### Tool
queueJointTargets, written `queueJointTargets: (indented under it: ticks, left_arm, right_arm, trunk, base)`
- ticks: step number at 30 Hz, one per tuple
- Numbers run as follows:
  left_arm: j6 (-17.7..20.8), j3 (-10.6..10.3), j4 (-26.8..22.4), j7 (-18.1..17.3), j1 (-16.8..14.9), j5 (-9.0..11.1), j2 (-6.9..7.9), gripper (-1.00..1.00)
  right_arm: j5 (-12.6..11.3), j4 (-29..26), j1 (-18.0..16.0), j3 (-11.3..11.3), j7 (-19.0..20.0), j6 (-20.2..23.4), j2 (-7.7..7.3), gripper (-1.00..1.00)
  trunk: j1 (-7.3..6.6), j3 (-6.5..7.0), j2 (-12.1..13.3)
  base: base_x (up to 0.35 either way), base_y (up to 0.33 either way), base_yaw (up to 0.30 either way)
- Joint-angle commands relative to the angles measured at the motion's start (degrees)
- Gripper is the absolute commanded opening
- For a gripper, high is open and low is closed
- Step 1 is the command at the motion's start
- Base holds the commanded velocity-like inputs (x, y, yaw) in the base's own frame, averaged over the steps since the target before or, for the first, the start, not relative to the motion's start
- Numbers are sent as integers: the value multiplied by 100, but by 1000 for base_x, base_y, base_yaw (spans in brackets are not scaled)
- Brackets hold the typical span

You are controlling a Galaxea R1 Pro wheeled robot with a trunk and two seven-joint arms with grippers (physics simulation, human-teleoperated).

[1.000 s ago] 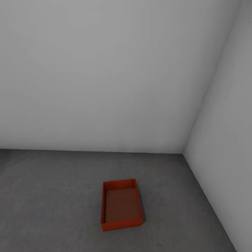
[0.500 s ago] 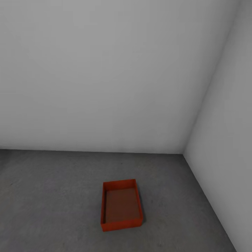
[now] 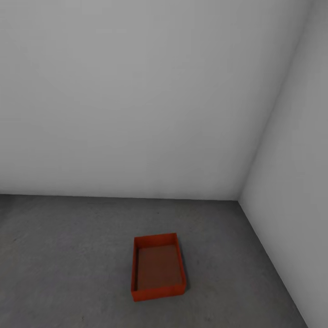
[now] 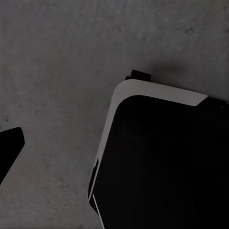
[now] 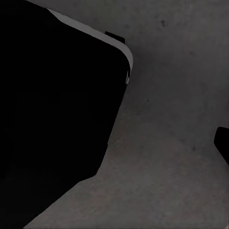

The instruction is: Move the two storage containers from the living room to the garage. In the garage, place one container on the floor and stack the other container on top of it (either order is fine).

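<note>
- From the head camera I look into a corner of a bare room: a plain pale grey back wall [image 3: 136, 91] runs across the left and middle, and a second pale wall [image 3: 296, 182] closes off the right side.
- Below them lies the dark grey, mottled concrete floor [image 3: 59, 255], bare on the left part of my view.
- Right of that bare stretch, a little right of centre and low in the view, sits one red-orange rectangular storage container with low straight walls [image 3: 157, 267]. It rests flat on the concrete, open side up, and I see nothing inside it.
- Its long axis runs away from me toward the back wall, leaning slightly to the left at the far end; one short wall faces me and the other faces the back wall. It stands well apart from both walls.
- In my left wrist camera I see the same mottled concrete [image 4: 52, 71] with a large black body edged by a pale rounded rim [image 4: 157, 162], which I take to be part of the robot, and a dark tip [image 4: 9, 143] at the picture's edge. I cannot tell how the left fingers stand.
- In my right wrist camera a similar black body with a pale rim [image 5: 57, 114] covers much of the concrete [image 5: 176, 71], and a small dark piece [image 5: 222, 143] shows at the edge. I cannot tell the state of the right fingers either.
</note>
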Motion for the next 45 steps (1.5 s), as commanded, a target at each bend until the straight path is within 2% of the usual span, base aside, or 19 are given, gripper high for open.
queueJointTargets:
  ticks: [1,9,37,45]
  left_arm:
    - [-21,12,4,4,-4,16,0,100]
    - [-21,12,4,4,-4,16,-6,100]
    - [-20,5,-1,4,-4,4,-35,100]
    - [25,5,-18,13,-4,-42,-30,100]
  right_arm:
    - [16,18,-7,44,-35,-22,2,100]
    - [-6,18,-7,37,79,-80,2,100]
    - [-18,24,-7,27,86,-70,29,100]
    - [-8,18,-7,23,85,-77,35,100]
  trunk:
    - [1,-6,-5]
    - [1,7,-5]
    - [1,184,-5]
    - [1,191,-5]
  base:
    - [0,0,0]
    - [0,0,-39]
    - [0,0,-177]
    - [0,0,-43]
